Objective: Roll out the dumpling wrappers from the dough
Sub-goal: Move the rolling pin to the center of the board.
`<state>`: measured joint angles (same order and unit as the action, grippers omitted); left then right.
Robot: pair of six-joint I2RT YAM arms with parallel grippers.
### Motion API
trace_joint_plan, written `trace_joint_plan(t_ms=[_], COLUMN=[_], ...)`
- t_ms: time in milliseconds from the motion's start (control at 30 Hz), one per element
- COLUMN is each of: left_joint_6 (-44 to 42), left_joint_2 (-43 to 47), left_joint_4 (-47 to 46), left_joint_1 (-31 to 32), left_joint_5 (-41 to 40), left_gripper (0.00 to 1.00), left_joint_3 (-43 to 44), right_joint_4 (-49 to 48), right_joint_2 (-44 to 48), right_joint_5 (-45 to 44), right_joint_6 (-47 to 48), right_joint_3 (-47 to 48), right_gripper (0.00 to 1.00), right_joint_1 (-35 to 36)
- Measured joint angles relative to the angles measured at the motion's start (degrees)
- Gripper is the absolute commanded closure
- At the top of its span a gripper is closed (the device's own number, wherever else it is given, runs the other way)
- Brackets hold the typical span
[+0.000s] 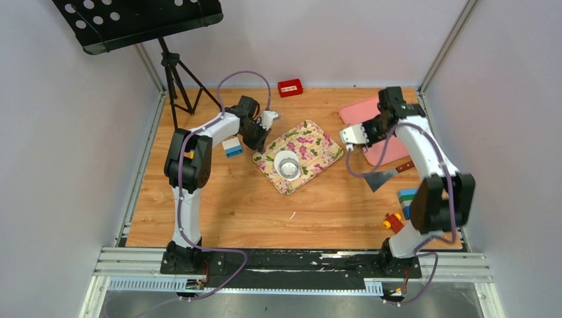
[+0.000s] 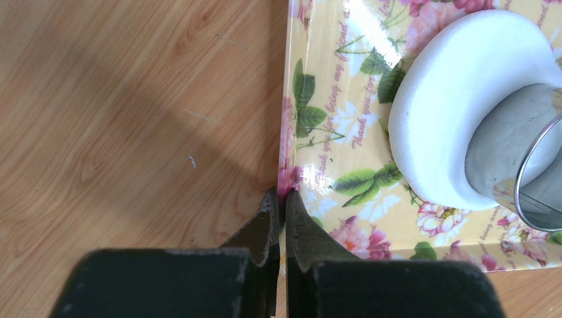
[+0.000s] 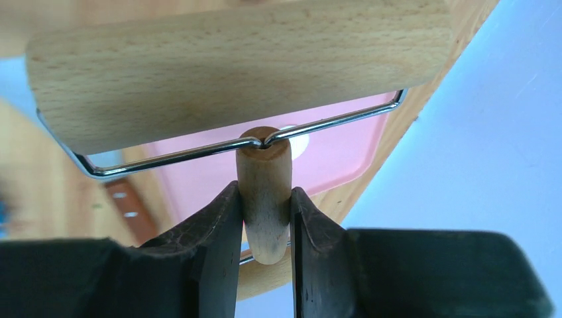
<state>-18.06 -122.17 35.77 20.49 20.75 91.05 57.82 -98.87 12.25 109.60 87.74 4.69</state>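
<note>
We list the dough [image 2: 450, 99]: a thick white round on the flowered tray [image 2: 331, 132], mid-table, with a metal ring [image 2: 540, 199] standing on it.

Left gripper [image 2: 283, 199]: fingers pressed together at the tray's left edge; we cannot tell whether they nip the rim.

Right gripper [image 3: 265, 199]: pinching the handle of a wooden roller [image 3: 238, 66], by the pink board [image 1: 388, 149].

Nearby:
- scraper [image 1: 384, 175] beside the board
- white-and-blue block [image 1: 232, 147] left of the tray
- red box [image 1: 290, 87] at the far edge
- coloured blocks [image 1: 404, 199] by the right arm

Wooden table [image 1: 232, 205], pale walls, black music stand [image 1: 136, 23] far left.
</note>
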Motion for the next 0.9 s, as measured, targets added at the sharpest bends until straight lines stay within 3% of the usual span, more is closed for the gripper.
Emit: trace_joint_plan(t_ms=[200, 367, 433, 567, 633, 733, 900], left_joint_6=[0.00, 0.00, 0.00, 0.00, 0.00, 0.00, 0.00], left_joint_2=[-0.02, -0.04, -0.04, -0.02, -0.02, -0.02, -0.02], left_joint_4=[0.11, 0.13, 0.13, 0.13, 0.13, 0.13, 0.13], left_joint_1=[0.02, 0.02, 0.02, 0.02, 0.02, 0.02, 0.04], left_joint_5=[-0.07, -0.09, -0.09, -0.15, -0.15, -0.17, -0.20], left_gripper=[1.00, 1.00, 1.00, 1.00, 1.00, 1.00, 1.00], left_joint_3=[0.09, 0.09, 0.09, 0.09, 0.09, 0.09, 0.09], right_joint_4=[-0.28, -0.39, -0.66, -2.36, -2.51, -2.12, 3.67], right_joint_2=[23.19, 27.74, 29.18, 31.52, 31.63, 31.63, 30.56], right_joint_5=[4.15, 6.40, 6.75, 6.78, 6.62, 6.40, 7.45], right_joint_6=[-1.01, -2.89, -3.37, -4.35, -5.05, -5.55, -6.95], right_joint_3=[-26.99, -40.17, -41.90, -43.93, -44.52, -44.50, -36.44], right_gripper=[1.00, 0.98, 0.85, 0.37, 0.25, 0.15, 0.13], right_joint_1=[0.42, 0.66, 0.92, 2.12, 2.82, 3.67, 4.90])
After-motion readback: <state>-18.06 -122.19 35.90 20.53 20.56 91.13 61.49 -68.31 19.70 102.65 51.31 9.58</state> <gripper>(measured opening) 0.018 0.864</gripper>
